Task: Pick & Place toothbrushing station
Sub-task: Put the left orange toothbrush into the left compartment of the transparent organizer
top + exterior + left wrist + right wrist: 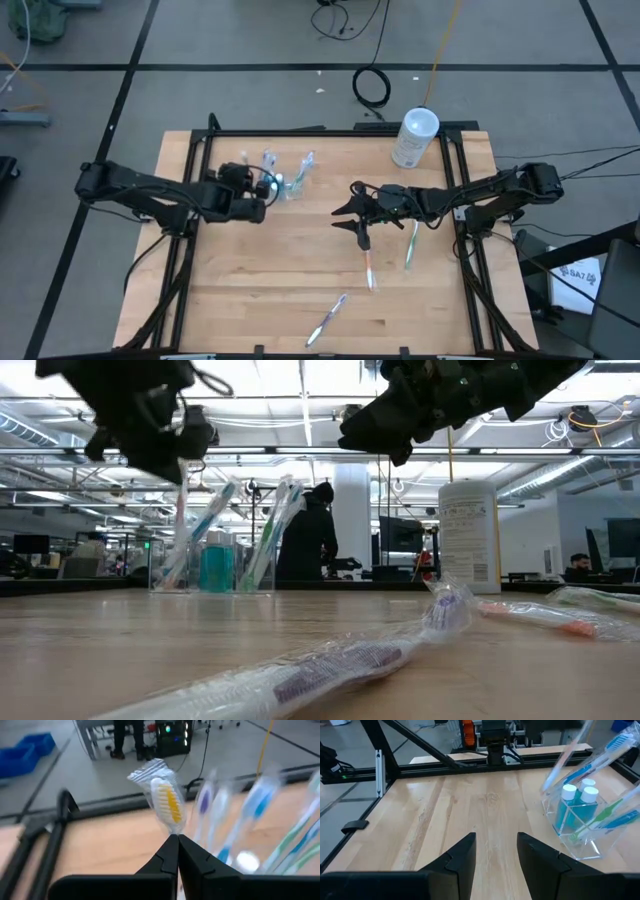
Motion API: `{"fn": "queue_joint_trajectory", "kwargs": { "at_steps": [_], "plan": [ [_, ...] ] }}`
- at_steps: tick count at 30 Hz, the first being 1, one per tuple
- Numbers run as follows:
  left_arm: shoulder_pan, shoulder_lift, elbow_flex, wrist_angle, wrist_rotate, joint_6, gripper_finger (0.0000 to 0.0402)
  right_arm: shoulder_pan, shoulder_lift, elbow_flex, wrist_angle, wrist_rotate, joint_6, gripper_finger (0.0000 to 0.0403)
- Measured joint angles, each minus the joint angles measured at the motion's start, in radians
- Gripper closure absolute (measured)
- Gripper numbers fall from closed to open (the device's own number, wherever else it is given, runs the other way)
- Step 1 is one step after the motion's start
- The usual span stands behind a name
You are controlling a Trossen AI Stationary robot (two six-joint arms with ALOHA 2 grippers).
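left fingers pinch wrapped toothbrush by clear cup; right fingers apart, empty

A: Where is there room to pass?

B: The near left of the table lies bare, and so does the strip between the two arms.

A: What blocks the way?

B: The clear cup with its brushes stands at the far side, just beside the left gripper. A white canister fills the far right corner. Three wrapped toothbrushes lie scattered across the near right.
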Motion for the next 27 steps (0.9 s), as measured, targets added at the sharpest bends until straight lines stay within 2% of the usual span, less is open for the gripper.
{"fn": "queue_joint_trajectory", "kwargs": {
  "at_steps": [4, 8, 16, 21, 27],
  "plan": [
    [0.001, 0.001, -0.105, 0.109, 0.021, -0.006, 0.0396, 0.000, 0.000, 0.000, -0.001, 0.000, 0.000, 0.0268],
    [0.001, -0.026, -0.106, 0.135, -0.006, 0.023, 0.0398, 0.000, 0.000, 0.000, -0.001, 0.000, -0.009, 0.0268],
    [0.001, -0.140, 0.010, 0.143, -0.085, 0.316, 0.0399, 0.000, 0.000, 0.000, 0.000, 0.000, -0.041, 0.0268],
    [0.001, -0.176, 0.034, 0.142, -0.159, 0.480, 0.0398, 0.000, 0.000, 0.000, 0.000, 0.000, -0.041, 0.0268],
    [0.001, -0.139, 0.009, 0.146, -0.180, 0.428, 0.0394, 0.000, 0.000, 0.000, 0.000, 0.000, -0.041, 0.0268]
  ]
}}
